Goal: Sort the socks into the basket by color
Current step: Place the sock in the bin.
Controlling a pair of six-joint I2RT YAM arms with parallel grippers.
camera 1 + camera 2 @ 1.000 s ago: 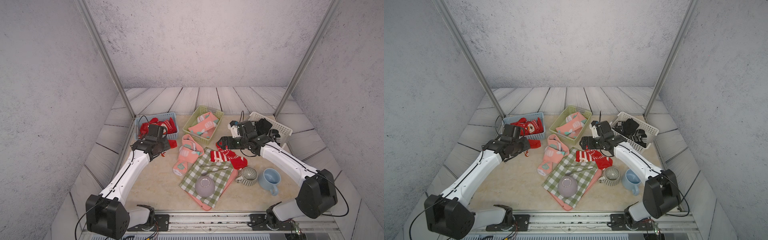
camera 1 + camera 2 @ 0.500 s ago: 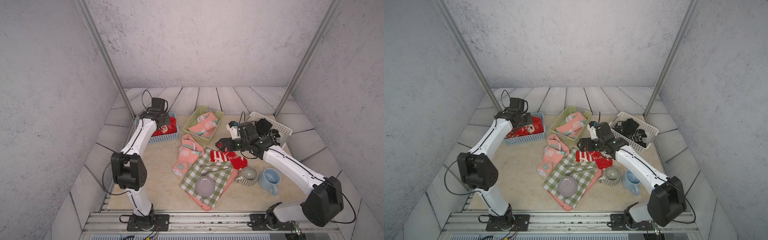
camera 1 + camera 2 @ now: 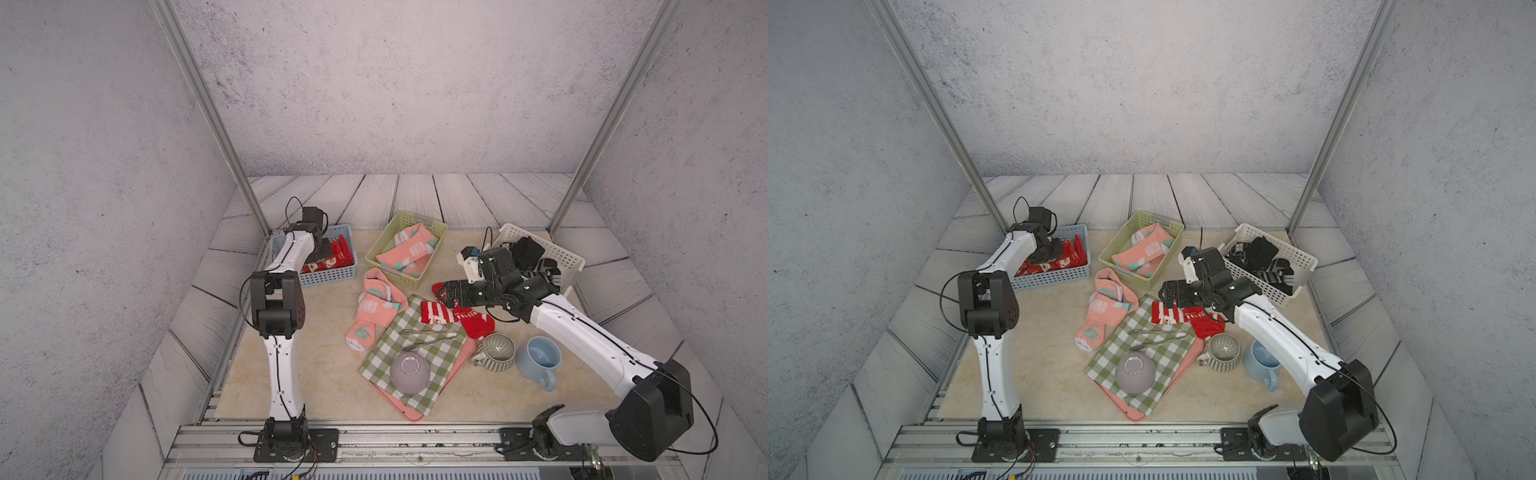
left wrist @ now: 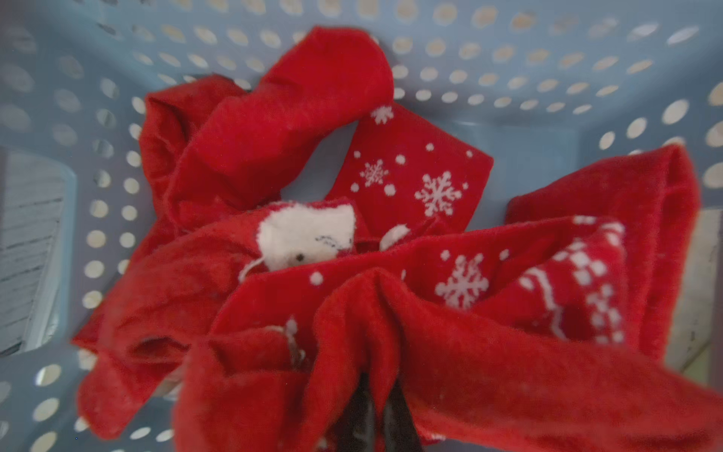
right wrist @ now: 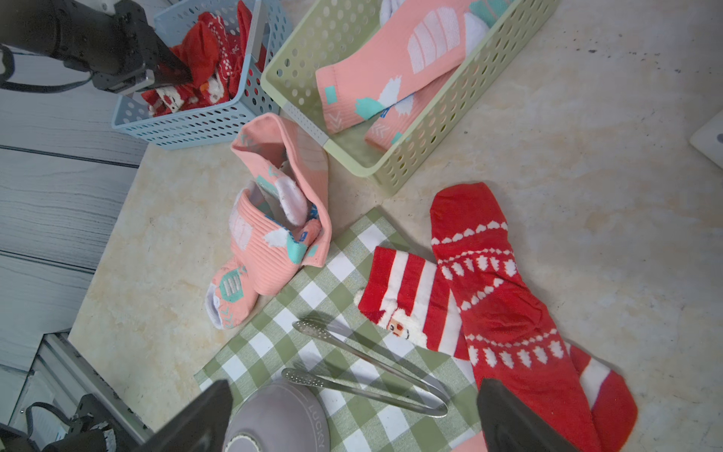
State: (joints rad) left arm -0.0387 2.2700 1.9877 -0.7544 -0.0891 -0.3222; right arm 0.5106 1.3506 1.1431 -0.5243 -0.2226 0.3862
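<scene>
**A:** Where is the left gripper (image 3: pixel 321 250)?

**B:** Down in the blue basket (image 3: pixel 332 275) at the far left of the desk (image 3: pixel 324 374). In the left wrist view its fingers (image 4: pixel 362 413) are clenched on a red sock (image 4: pixel 391 336). That sock drapes over them, above the red pile (image 4: pixel 274 141) already lying in that basket.

**A:** And the right gripper (image 5: pixel 354 385)?

**B:** Its jaws are spread wide and hold nothing. It hovers over the middle of the desk, above two loose red socks. One is a striped Santa sock (image 5: pixel 407 293) lying partly on the checked cloth (image 5: pixel 313 274). The other is a tree-print sock (image 5: pixel 497 305) that overlaps it on the right.

**A:** Where are the other colours?

**B:** Pink socks (image 3: pixel 409 251) lie in the green basket (image 3: pixel 395 277) at the far middle. A crumpled pink pair (image 3: pixel 374 307) lies on the desk just in front of that basket, touching the cloth's edge. The black socks (image 3: pixel 528 250) are in the white basket (image 3: pixel 566 259) at the far right, close behind the right arm's wrist.

**A:** Anything on the cloth?

**B:** Metal tongs (image 5: pixel 364 364) and an upturned grey bowl (image 3: pixel 409 374).
</scene>
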